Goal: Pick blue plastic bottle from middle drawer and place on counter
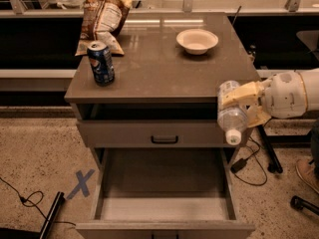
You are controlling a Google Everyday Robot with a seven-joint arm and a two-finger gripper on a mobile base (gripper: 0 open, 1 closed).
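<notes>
Gripper (245,106): seen at the right front corner of the cabinet, level with the counter's edge; its yellow fingers (240,92) are closed around the blue plastic bottle, one above and one below it.
Blue plastic bottle (228,119): held clear of every surface, tilted with its white cap (233,137) pointing down and toward the camera (the body is clear, with a pale label near the top).
Bottle's place: it is carried outside the drawer, just beside the counter's right front corner and above the drawer's right wall.
Middle drawer (164,209): pulled fully out toward the camera; only its plain pale floor and tall side walls are shown.
Closed drawer front (124,133): set above the open drawer, with a small black handle (164,140) at its middle.
Counter (164,71): glossy grey-brown top, seen behind and to the left of the bottle.
Blue soda can (101,62): stood upright near the counter's left front.
White bowl (197,40): placed at the right rear of the counter.
Snack bag (105,14): propped at the left rear, behind the can.
Arm (291,94): white, entering from the right edge.
Blue tape cross (79,183): stuck on the speckled floor left of the open drawer.
</notes>
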